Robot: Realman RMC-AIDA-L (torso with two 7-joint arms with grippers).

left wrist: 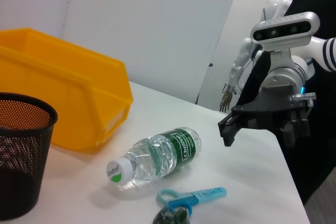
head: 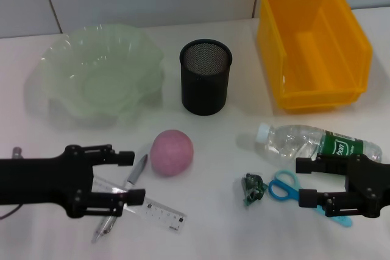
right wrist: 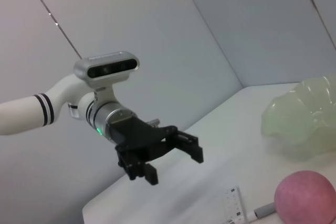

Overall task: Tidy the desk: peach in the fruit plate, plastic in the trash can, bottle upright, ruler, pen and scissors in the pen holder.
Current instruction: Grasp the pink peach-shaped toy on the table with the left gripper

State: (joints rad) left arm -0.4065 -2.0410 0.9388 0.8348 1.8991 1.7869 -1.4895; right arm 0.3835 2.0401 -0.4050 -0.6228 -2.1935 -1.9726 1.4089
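My left tool hangs low over the near left part of the white table, its fingers spread wide and holding nothing. Its lower finger hovers above the clear ruler, which rests flat on the table. The pen lies slanted beneath the same tool, its tip pointing away from me. Just beside the upper finger sits the pink peach, resting on the table and not touching the tool.

My right tool hovers at the near right, also wide open and empty. The blue scissors lie flat just beside its fingers, with their blades hidden under the tool. Near the handles sits a small crumpled piece of green plastic. The bottle lies on its side behind the right tool, with its white cap pointing toward the centre of the table and its green label toward the right edge.

Farther back, the pale green fruit plate stands at the left. The black mesh pen holder stands upright in the middle. The yellow bin stands at the right. All three look empty.
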